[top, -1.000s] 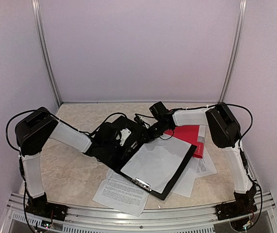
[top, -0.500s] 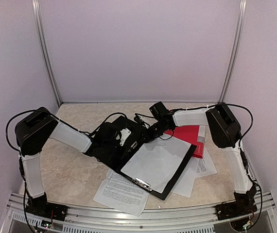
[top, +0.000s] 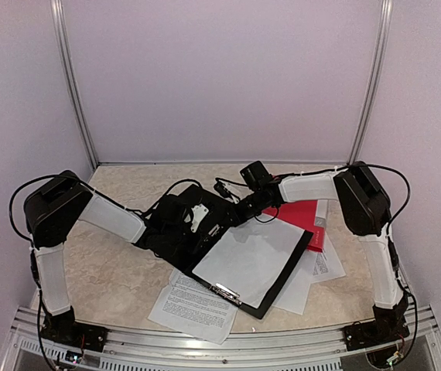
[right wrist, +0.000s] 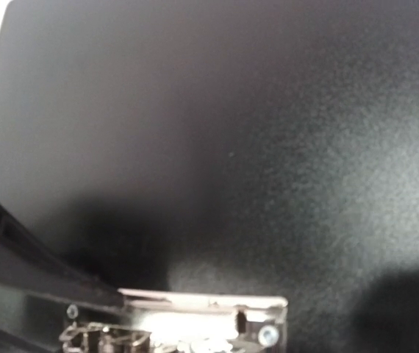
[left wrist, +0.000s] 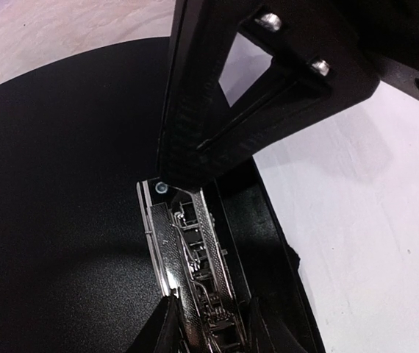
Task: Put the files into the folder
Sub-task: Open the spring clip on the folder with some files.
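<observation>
Your left pincer (top: 203,229) straddles the clip (left wrist: 195,272), right pincer (top: 234,212) unclear; one sheet (top: 251,259) in folder (top: 278,280), loose files (top: 193,309) nearward of both unfiled

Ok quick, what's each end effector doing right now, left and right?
Left end effector: straddling the metal clip.
Right end effector: over the folder; open or shut cannot be told.

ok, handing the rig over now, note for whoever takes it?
Left gripper: fingers straddle a metal clip; clamped or not, unclear.
Right gripper: beside the left, over the far end of the folder; open or shut, unclear.
The folder lies open with a blank sheet on it.
Printed sheet sticks out underneath, near-left; more sheets on the right.
Done: at most one sheet in. Left: the loose sheets, then close.
</observation>
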Robot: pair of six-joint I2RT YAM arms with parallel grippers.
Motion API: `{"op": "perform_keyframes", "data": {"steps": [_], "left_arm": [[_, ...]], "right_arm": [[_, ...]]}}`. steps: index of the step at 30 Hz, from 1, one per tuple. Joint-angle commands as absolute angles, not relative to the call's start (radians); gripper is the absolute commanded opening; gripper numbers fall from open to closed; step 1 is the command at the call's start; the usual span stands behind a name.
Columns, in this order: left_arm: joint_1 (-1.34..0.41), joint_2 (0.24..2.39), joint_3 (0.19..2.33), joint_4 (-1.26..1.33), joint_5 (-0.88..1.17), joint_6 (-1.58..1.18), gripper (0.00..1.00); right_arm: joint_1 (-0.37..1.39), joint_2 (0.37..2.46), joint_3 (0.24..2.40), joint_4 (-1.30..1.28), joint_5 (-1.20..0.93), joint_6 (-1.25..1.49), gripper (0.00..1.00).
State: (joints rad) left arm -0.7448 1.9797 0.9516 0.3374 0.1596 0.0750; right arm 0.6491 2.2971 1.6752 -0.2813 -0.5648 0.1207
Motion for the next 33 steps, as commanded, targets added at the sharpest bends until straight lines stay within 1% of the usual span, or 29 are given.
{"op": "perform_keyframes", "data": {"steps": [1, 7, 10, 13, 15, 21, 27, 31, 33], "left_arm": [[-0.763, 2.007, 0.914, 0.225, 0.279, 0.046, 0.31], [-0.760, 1.989, 0.939, 0.225, 0.220, 0.006, 0.39], [-0.770, 1.985, 0.965, 0.221, 0.185, 0.006, 0.44], [-0.783, 1.979, 0.982, 0.219, 0.151, -0.018, 0.51], [-0.787, 1.967, 0.982, 0.225, 0.130, -0.026, 0.58], [-0.787, 1.916, 0.944, 0.257, 0.074, -0.036, 0.72], [-0.787, 1.835, 0.872, 0.315, 0.035, -0.052, 0.83], [-0.789, 1.788, 0.839, 0.318, 0.005, -0.059, 0.88], [-0.793, 1.766, 0.818, 0.318, -0.056, -0.066, 0.89]], "right_arm": [[0.650, 2.246, 1.614, -0.245, -0.450, 0.120, 0.00], [0.669, 2.207, 1.606, -0.257, -0.462, 0.110, 0.00], [0.677, 2.195, 1.606, -0.266, -0.457, 0.104, 0.00], [0.682, 2.181, 1.598, -0.272, -0.449, 0.100, 0.00], [0.685, 2.172, 1.593, -0.273, -0.443, 0.098, 0.00], [0.688, 2.154, 1.582, -0.273, -0.443, 0.094, 0.00], [0.705, 2.144, 1.587, -0.285, -0.438, 0.086, 0.00], [0.729, 2.142, 1.604, -0.313, -0.417, 0.067, 0.00], [0.744, 2.137, 1.607, -0.322, -0.403, 0.061, 0.00]]}}
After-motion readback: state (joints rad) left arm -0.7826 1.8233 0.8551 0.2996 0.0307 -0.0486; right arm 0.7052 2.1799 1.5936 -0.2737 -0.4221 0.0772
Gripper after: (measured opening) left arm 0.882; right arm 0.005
